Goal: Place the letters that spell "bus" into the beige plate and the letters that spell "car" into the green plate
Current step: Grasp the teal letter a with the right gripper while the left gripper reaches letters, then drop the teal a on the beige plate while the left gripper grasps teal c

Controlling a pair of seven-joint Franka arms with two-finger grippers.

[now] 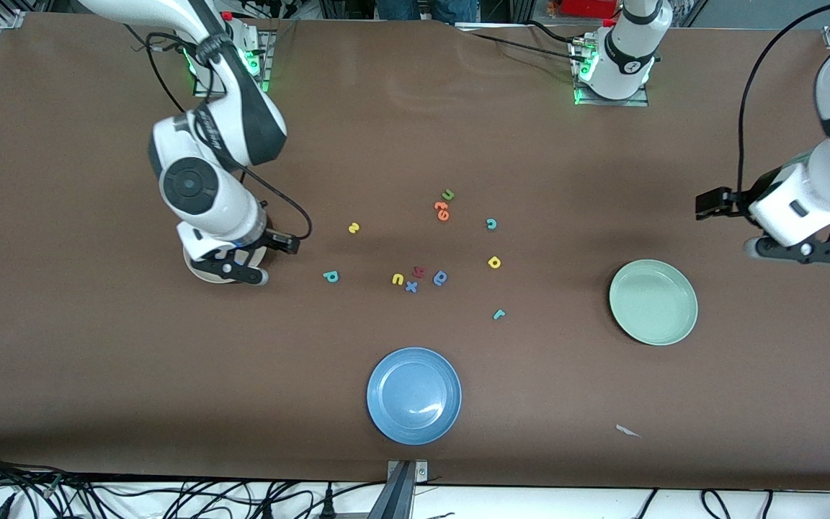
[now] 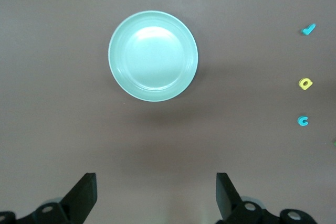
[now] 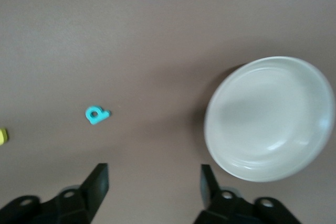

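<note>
Most of the beige plate point(image 1: 196, 271) point(image 3: 270, 119) is hidden under my right gripper point(image 1: 233, 271) point(image 3: 155, 190), which hangs open and empty over the plate's rim. The teal b point(image 1: 331, 276) point(image 3: 96, 114), yellow s point(image 1: 354, 228) and yellow u point(image 1: 398, 279) lie on the table toward the middle. The teal c point(image 1: 491, 224) point(image 2: 303, 121), yellow a point(image 1: 494, 262) point(image 2: 305, 83) and teal r point(image 1: 499, 314) point(image 2: 308, 29) lie nearer the green plate point(image 1: 653, 301) point(image 2: 153, 56). My left gripper point(image 1: 802, 251) point(image 2: 156, 198) is moving, open, over bare table beside that plate.
A blue plate point(image 1: 413, 395) sits near the front edge. Other letters lie among the task's ones: a green u point(image 1: 448, 194), orange ones point(image 1: 442, 210), a red one point(image 1: 418, 272), a blue x point(image 1: 411, 287) and a blue round one point(image 1: 441, 277).
</note>
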